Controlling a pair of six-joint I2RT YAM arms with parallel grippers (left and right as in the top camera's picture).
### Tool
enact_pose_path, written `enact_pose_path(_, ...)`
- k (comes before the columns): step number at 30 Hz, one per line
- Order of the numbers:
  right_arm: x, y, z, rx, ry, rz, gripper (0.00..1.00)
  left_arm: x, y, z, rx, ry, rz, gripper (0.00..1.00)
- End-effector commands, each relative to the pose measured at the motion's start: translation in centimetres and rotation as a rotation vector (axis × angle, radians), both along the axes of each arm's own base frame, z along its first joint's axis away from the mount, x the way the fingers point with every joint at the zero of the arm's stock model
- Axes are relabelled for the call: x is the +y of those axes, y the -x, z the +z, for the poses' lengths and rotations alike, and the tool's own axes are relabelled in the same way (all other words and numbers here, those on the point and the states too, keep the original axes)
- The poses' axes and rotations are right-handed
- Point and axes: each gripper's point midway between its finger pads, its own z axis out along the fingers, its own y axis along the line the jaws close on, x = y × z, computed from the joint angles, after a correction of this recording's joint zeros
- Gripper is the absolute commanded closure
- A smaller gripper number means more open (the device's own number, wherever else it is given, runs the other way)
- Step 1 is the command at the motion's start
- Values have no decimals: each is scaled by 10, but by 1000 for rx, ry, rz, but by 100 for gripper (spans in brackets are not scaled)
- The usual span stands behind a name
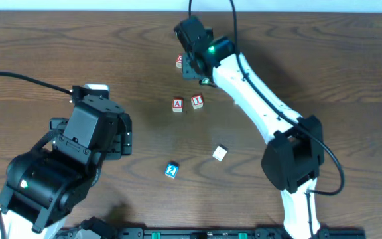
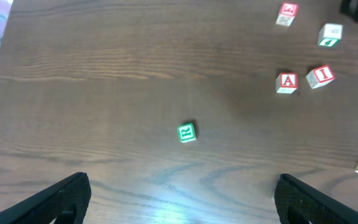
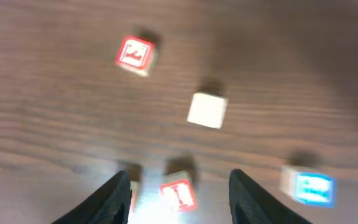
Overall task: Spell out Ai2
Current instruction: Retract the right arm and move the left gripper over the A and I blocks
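Dark brown wood grain runs across the bench [image 1: 58, 46], matte with a soft glare on my left wrist feed. On the overhead feed the left arm [image 1: 58, 166] sits folded at the near-left corner, black and bulky, its wrist aimed toward the middle. The left fingers [image 2: 61, 200] are spread wide and hang above the wood, pinching nothing. The right arm [image 1: 257, 99], white links with black joints, stretches diagonally from the near-right edge to the far centre, a green light [image 1: 212, 48] glowing at its wrist. My right wrist feed is blurred, but the right fingers [image 3: 114, 199] show spread apart and grip nothing. A red-lettered cube [image 3: 179, 194] lies on the bench below the gap.

The A block [image 1: 178, 105] and I block [image 1: 197, 101] lie side by side at mid-bench, just apart. Each is a small pale wooden cube with a red letter in a red frame, and the I block is turned slightly askew. The 2 block [image 1: 171, 170] lies well apart from them toward the near edge, its top blue with a white numeral, nearly hidden on the left wrist feed. A plain pale cube [image 1: 219, 153] lies between the 2 block and the right arm's base. A red-faced cube [image 1: 180, 61] lies just beside the right arm's wrist.
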Motion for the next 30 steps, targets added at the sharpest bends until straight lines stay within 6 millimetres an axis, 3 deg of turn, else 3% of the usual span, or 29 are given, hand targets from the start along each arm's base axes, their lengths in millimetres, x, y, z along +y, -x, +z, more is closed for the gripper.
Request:
enact_pose_path(1,-31,-15,36,-105,142,-64,50,-8,-2,5,-12,28,-33,5)
enact_pose_path(5,-60,-8,72,-117,181,-123,44,-8,-6,2,-10,40,4,4)
enact_pose_path(8,-91,2,101,-126,155,-205,32,-2,-15,-3,-17,57,134,5)
enact_pose_path(12,-126,22,127,-97,105,-256,2,0,-33,-18,-24,28,233,5)
enact_pose_path(16,-159,46,148,-79,95,-319,1,-22,-60,-61,41,-15,140,5)
enact_pose_path(23,-196,83,178,-82,113,-372,1,-74,-85,-142,251,55,24,5)
enact_pose_path(27,-214,106,191,-77,116,-401,1,-93,-94,-180,348,65,-19,5)
enact_pose_path(30,-226,119,201,-83,120,-404,1,-121,-93,-202,431,116,-190,5)
